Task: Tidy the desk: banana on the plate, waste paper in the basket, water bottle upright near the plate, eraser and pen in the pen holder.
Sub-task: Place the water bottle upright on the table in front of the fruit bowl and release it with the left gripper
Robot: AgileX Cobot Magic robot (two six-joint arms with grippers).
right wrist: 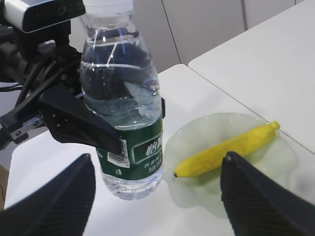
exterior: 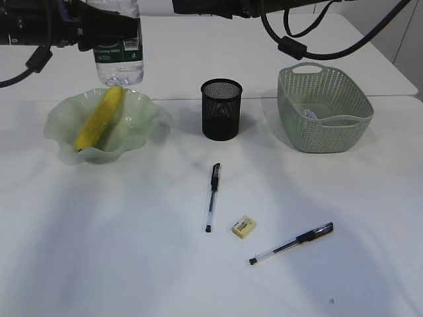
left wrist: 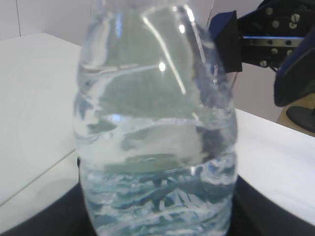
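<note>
In the exterior view, the clear, green-labelled water bottle [exterior: 119, 49] is held upright by the left gripper [exterior: 106, 30] near the table's [exterior: 99, 264] far left edge, behind the plate [exterior: 135, 129].

In the left wrist view, rippled plastic and water are seen.

In the right wrist view, the right gripper [right wrist: 157, 196] is seen spread, empty.

Black robot arms [exterior: 46, 30] with looping black cables [exterior: 291, 46], silver screws [left wrist: 275, 22], and broad matte black fingers [right wrist: 256, 196].
</note>
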